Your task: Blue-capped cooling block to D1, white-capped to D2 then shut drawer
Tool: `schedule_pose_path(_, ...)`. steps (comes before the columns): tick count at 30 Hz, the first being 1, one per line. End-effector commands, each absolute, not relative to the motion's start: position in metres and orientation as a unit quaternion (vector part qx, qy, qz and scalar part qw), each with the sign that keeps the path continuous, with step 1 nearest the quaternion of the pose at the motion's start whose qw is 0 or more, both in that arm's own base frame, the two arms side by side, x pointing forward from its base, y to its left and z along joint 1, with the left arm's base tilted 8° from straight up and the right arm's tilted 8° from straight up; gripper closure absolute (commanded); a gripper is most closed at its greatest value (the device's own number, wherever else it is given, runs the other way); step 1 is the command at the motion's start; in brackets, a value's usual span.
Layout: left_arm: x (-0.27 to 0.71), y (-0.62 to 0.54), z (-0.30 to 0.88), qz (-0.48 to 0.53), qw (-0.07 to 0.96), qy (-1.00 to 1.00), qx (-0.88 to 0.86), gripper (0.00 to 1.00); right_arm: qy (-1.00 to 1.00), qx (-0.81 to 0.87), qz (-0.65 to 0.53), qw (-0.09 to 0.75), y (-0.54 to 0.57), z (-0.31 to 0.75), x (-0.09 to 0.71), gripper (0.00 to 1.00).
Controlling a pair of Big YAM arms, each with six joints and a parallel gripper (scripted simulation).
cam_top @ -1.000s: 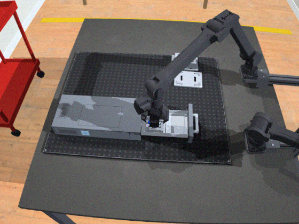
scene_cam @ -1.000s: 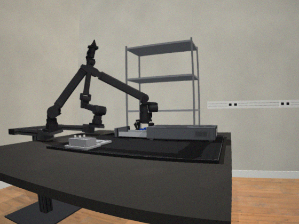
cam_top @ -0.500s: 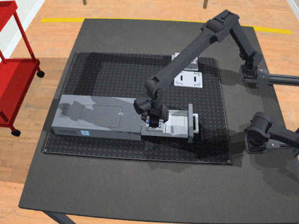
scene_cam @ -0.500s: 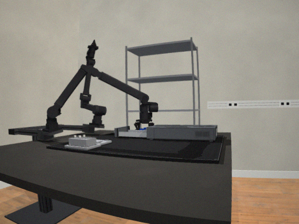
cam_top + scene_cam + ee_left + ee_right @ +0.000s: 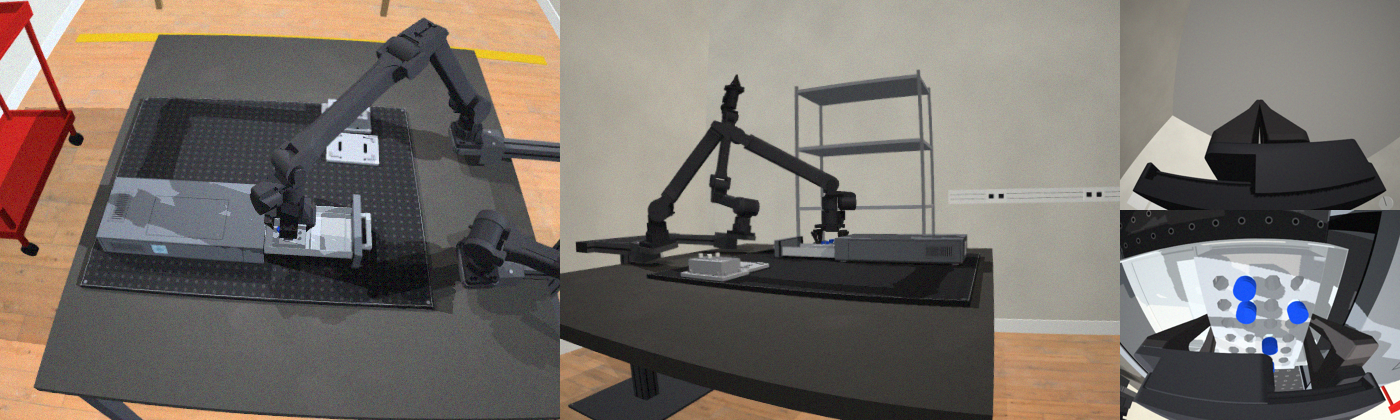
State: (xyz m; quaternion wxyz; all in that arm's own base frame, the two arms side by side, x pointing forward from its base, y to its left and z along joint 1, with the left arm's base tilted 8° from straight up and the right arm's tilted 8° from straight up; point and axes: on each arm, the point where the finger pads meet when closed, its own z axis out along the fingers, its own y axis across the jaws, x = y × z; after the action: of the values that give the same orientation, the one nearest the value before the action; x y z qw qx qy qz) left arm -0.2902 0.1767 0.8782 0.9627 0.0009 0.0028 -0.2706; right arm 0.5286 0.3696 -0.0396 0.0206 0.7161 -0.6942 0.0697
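Observation:
The cooler COLD (image 5: 185,215) (image 5: 905,248) has its drawer (image 5: 357,230) (image 5: 807,251) open. The blue-capped block (image 5: 1208,268) (image 5: 303,234) sits at the drawer's cooler end; several blue caps stand above its bores, one partly hidden. My right gripper (image 5: 1259,314) (image 5: 830,235) is shut on this block, a finger against each side. The fingertips are hidden below its top. The white-capped block (image 5: 713,266) (image 5: 361,123) rests on D2, partly hidden by the right arm in the top view. D1 (image 5: 352,148) (image 5: 759,265) is empty. My left gripper (image 5: 1259,104) (image 5: 735,79) is shut, empty and raised high.
The drawer's half beside its front panel and handle (image 5: 367,231) holds no block. The right arm (image 5: 345,100) reaches over D2 and the perforated deck (image 5: 225,150). The left arm's base (image 5: 479,272) stands near the table's edge. A red cart (image 5: 40,135) stands off the table.

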Motion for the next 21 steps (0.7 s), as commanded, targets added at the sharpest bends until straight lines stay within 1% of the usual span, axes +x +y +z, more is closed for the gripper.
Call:
schedule_pose_path(1,-0.2721,0.1629,0.8861,-0.267,0.964,0.019,0.006,1.00,-0.694,0.716,0.076,-0.013,0.3852,-0.0256,0.5567,0.57)
schedule_pose_path(7,-0.2721,0.1629,0.8861,-0.267,0.964,0.019,0.006,1.00,-0.694,0.716,0.076,-0.013,0.3852,-0.0256,0.5567,0.67)
schedule_pose_path(9,-0.2721,0.1629,0.8861,-0.267,0.964,0.019,0.006,1.00,-0.694,0.716,0.076,-0.013,0.3852,-0.0256,0.5567,0.67)
schedule_pose_path(21,-0.2721,0.1629,0.8861,-0.267,0.964,0.019,0.006,1.00,-0.694,0.716,0.076,-0.013,0.3852,-0.0256,0.5567,0.87)
